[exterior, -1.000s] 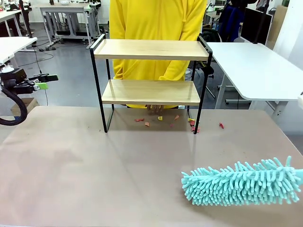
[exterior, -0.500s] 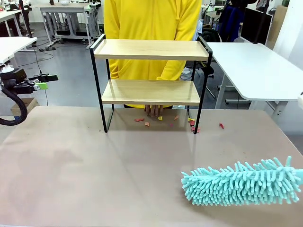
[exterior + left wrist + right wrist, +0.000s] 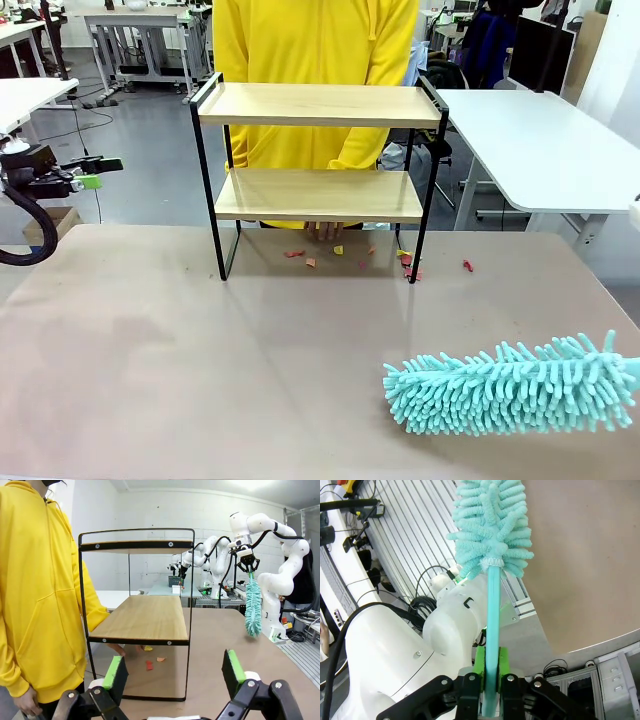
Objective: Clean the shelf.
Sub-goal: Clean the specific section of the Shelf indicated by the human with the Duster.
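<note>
The shelf [image 3: 318,150] stands at the table's far middle, and both its wooden boards look bare; in the left wrist view the shelf [image 3: 137,622] is seen end-on. Small red, orange and yellow scraps [image 3: 310,261] lie on the table under and beside it. My right gripper [image 3: 490,669] is shut on the handle of a teal fluffy duster [image 3: 492,525], whose head [image 3: 510,390] hangs over the near right of the table. My left gripper [image 3: 100,172] hovers open beyond the table's left edge, with nothing between its fingers [image 3: 116,672].
A person in a yellow hoodie [image 3: 315,40] stands behind the shelf, one hand [image 3: 325,231] resting on the table under the lower board. A single red scrap [image 3: 467,265] lies right of the shelf. White tables [image 3: 540,140] stand farther back.
The person has shifted slightly to the left behind the shelf. Neither arm nor the duster has moved.
</note>
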Controlling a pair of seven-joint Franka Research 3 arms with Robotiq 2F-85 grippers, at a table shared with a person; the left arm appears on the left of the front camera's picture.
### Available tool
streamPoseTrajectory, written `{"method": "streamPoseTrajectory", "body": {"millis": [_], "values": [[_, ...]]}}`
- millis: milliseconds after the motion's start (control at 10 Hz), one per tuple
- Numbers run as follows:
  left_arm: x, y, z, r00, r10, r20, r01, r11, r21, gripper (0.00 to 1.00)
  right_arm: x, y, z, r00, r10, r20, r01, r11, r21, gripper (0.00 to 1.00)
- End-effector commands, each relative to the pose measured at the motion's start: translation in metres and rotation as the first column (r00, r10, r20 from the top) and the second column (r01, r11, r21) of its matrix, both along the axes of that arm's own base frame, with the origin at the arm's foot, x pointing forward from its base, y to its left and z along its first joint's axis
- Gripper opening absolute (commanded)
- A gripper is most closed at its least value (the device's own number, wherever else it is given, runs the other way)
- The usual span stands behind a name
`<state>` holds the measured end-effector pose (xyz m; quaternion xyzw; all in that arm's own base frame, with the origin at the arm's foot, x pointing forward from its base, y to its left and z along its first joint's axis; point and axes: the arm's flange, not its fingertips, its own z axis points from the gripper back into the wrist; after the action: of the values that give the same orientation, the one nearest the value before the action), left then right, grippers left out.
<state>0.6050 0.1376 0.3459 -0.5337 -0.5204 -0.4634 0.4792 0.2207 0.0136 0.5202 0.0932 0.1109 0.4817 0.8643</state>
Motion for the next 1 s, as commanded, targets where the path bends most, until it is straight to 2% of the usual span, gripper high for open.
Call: {"method": "streamPoseTrajectory", "body": {"millis": [0, 400, 600, 800, 900], "values": [[-0.003, -0.001, 0.002, 1.000, 0.003, 0.009, -0.003, 1.000, -0.003, 1.00, -0.001, 0.003, 0.000, 1.000, -0.005, -0.007, 0.005, 1.000, 0.008, 0.13], [-0.003, -0.001, 0.002, 1.000, 0.003, 0.009, -0.003, 1.000, -0.003, 1.00, 0.000, 0.000, 0.000, 1.000, 0.000, 0.000, 0.000, 1.000, 0.000, 0.13], [-0.003, -0.001, 0.002, 1.000, 0.003, 0.009, -0.003, 1.000, -0.003, 1.00, 0.020, 0.055, 0.010, 0.988, -0.149, 0.050, 0.147, 0.988, 0.045, 0.13], [-0.003, -0.001, 0.002, 1.000, 0.003, 0.009, -0.003, 1.000, -0.003, 1.00, 0.043, 0.105, 0.016, 0.959, -0.272, 0.077, 0.264, 0.960, 0.096, 0.13], [-0.003, -0.001, 0.002, 1.000, 0.003, 0.009, -0.003, 1.000, -0.003, 1.00, 0.057, 0.139, 0.017, 0.930, -0.354, 0.100, 0.345, 0.933, 0.098, 0.13]]}}
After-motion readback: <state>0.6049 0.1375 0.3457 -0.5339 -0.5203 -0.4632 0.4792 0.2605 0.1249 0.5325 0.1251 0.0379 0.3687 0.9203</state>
